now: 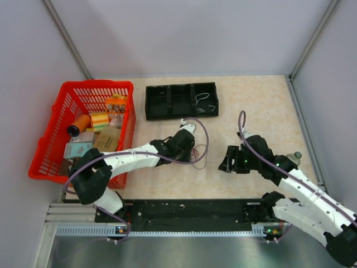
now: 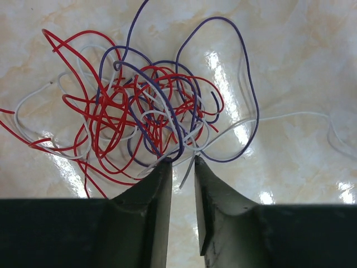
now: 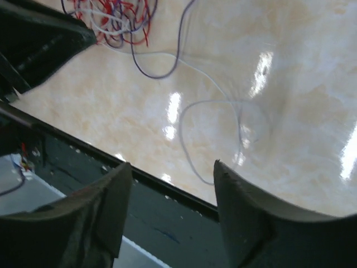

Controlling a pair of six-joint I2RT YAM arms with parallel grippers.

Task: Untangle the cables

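We find the cables (image 2: pixel 145 106) knotted on the counter (image 2: pixel 301 67). Left fingers (image 2: pixel 150 201) narrowly apart at the knot's 6 o'clock edge; right fingers (image 3: pixel 251 223) wide, empty. Next, we judge: pinch one loose strand.

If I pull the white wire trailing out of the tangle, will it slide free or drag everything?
Probably floppy: the white wire lies in loose curves on the table. It likely weighs almost nothing, being hair-thin. It would probably drag the tangle, since it threads through the other loops.
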